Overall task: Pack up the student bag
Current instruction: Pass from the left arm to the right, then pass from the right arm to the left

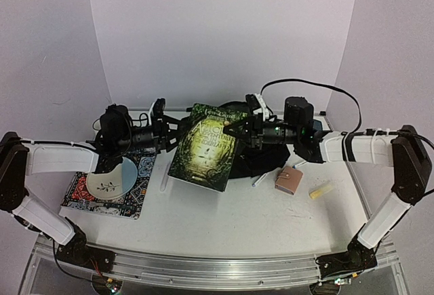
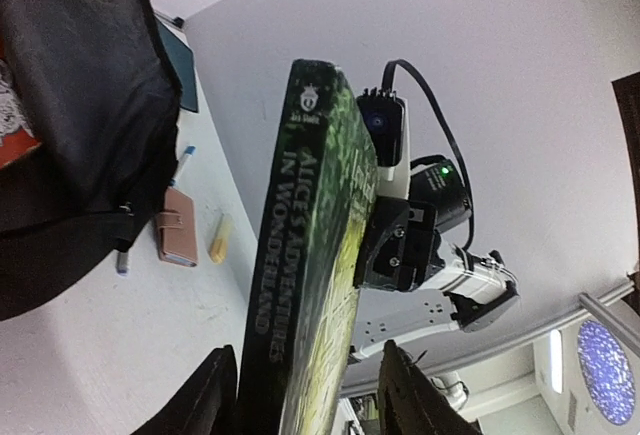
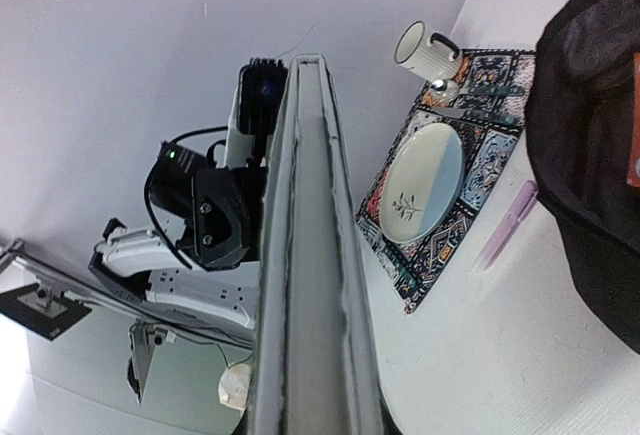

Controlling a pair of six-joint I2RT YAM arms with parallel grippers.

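The student bag [image 1: 263, 163] is lying at 1 o'clock on the counter [image 1: 224, 217], soft and floppy, so gripping its opening rim is looking wisest. The right tool [image 1: 236, 131] is clamping the book [image 1: 203, 149]; the left tool [image 1: 171, 131] is standing parted around its spine

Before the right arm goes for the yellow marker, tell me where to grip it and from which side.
Probably at mid-length, coming straight down from above and closing across its narrow width. The yellow marker lies flat on the table as a slim stick. The tan wallet is nearby but apart from it, so both long sides look free.
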